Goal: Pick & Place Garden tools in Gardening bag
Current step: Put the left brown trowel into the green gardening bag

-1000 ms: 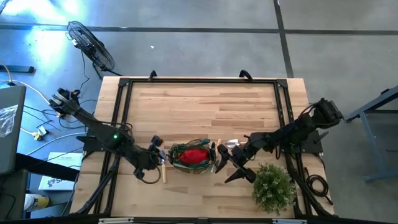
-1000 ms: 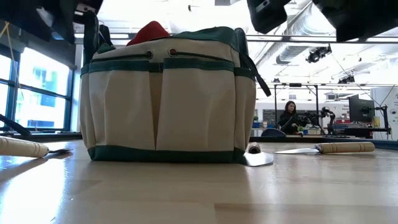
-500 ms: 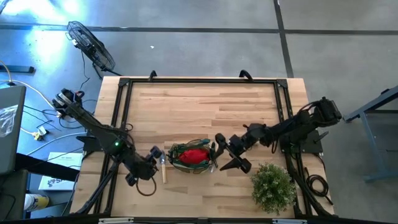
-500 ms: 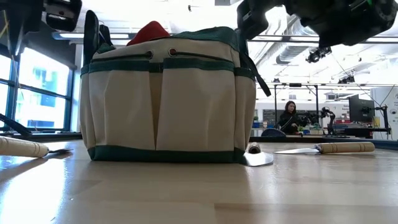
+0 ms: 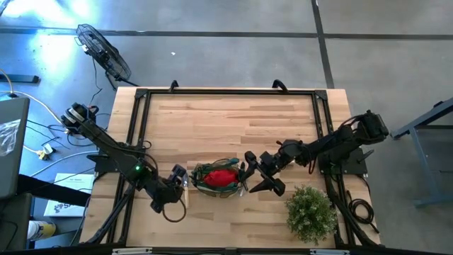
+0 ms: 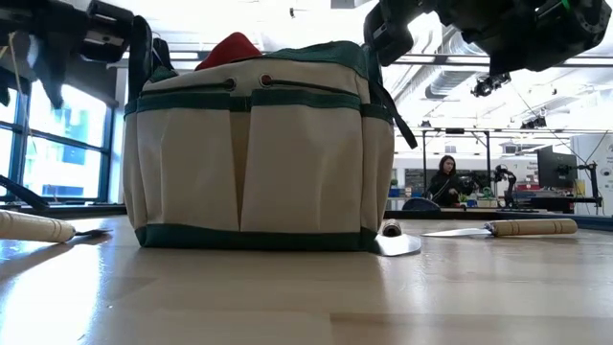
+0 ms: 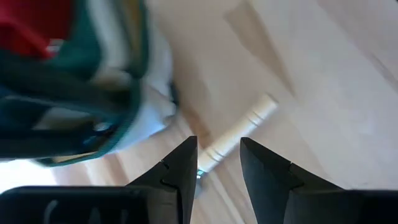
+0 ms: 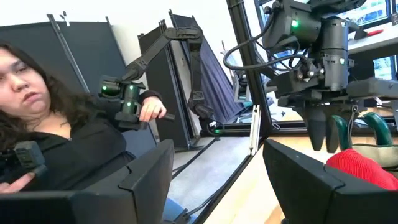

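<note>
The gardening bag [image 5: 209, 167] stands upright near the table's front edge, green and cream [image 6: 259, 153], with a red fabric piece [image 5: 224, 176] sticking out of its top. A tool's pale wooden handle [image 7: 249, 121] lies flat on the table just left of the bag [image 5: 186, 197]. My left gripper [image 7: 217, 142] hovers open above it, fingers on either side and clear of it. My right gripper [image 5: 253, 177] stands open, about level, close to the bag's right side. In the low view, right of the bag, a trowel [image 6: 503, 228] and another tool [image 6: 395, 240] lie on the table.
A bushy potted plant [image 5: 311, 212] stands at the front right, close to the right arm. A person [image 8: 68, 143] sits beyond the table, seen in the right wrist view. The far half of the table [image 5: 233, 120] is bare wood.
My left gripper has sunk toward the wooden handle left of the bag. My right gripper has shifted a little toward the table's far edge and the bag, then kept still. The bag and tools have not moved.
</note>
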